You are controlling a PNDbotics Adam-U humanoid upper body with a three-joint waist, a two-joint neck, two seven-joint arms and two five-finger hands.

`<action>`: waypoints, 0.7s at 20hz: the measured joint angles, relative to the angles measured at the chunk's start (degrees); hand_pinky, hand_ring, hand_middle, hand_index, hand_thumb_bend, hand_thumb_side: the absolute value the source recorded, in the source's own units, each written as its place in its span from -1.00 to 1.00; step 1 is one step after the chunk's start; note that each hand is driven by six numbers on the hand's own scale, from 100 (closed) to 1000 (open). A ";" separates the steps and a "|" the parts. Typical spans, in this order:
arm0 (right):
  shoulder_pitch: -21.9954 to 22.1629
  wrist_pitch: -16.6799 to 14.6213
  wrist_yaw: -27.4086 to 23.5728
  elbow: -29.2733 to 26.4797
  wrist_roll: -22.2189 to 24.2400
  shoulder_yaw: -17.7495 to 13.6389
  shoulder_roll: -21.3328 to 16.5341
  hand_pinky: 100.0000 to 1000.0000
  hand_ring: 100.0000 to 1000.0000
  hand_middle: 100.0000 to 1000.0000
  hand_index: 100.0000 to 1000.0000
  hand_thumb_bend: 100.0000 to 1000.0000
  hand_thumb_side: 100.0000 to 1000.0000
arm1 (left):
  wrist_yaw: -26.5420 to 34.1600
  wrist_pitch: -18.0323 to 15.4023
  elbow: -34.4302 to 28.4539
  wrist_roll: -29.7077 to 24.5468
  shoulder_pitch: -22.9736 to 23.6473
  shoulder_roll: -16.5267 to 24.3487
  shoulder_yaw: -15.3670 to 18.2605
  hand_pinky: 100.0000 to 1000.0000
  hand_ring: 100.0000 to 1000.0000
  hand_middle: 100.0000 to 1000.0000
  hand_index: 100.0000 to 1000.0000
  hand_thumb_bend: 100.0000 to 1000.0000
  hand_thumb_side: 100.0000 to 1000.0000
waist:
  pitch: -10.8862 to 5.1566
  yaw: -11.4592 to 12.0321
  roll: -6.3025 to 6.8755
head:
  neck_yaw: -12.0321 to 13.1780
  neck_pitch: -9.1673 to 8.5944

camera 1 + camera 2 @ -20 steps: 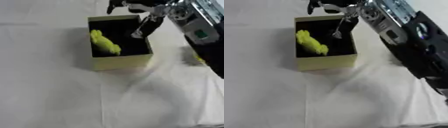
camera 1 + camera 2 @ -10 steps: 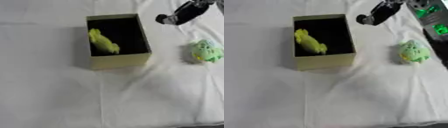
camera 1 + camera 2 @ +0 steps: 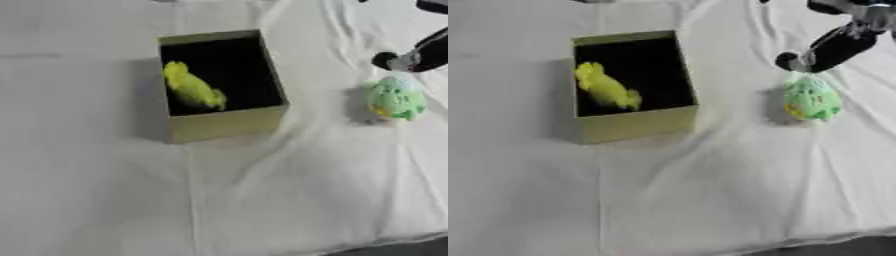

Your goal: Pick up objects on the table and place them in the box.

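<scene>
On the white cloth (image 3: 710,200) right of the box (image 3: 636,127) lies our green toy (image 3: 811,100), not yet boxed; a yellow toy (image 3: 605,89) already rests inside. Our right hand (image 3: 833,47) hovers just above the green one, likely lining up a grasp; its fingers are spread.

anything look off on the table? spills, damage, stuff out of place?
Nothing spilled or damaged. The green toy lies on the white cloth outside the box; the yellow toy is inside. The cloth is wrinkled.
</scene>
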 measured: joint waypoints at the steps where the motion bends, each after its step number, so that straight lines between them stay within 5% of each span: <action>1: 0.19 -0.04 -0.03 0.02 0.04 0.07 -0.18 0.72 0.82 0.70 0.76 -0.07 -0.41 | -0.03 0.00 0.00 0.00 0.01 0.08 0.01 0.00 -0.09 0.14 0.40 -0.84 0.42 | 0.00 -0.30 -0.01 | 0.38 0.00; 4: 3.18 -0.99 -0.27 0.92 0.93 0.23 -1.47 0.72 0.83 0.71 0.76 -0.04 -0.37 | -0.24 0.01 0.00 0.01 0.07 0.48 0.09 0.00 -0.09 0.14 0.40 -0.84 0.42 | -0.13 -2.88 0.22 | 2.03 0.00; 14: 7.90 -3.39 0.31 4.61 2.36 -1.03 -2.16 0.73 0.84 0.72 0.80 0.09 -0.36 | -0.30 0.02 0.00 0.01 0.07 0.49 0.10 0.00 -0.10 0.14 0.40 -0.85 0.42 | -0.22 -3.21 0.75 | 3.15 0.00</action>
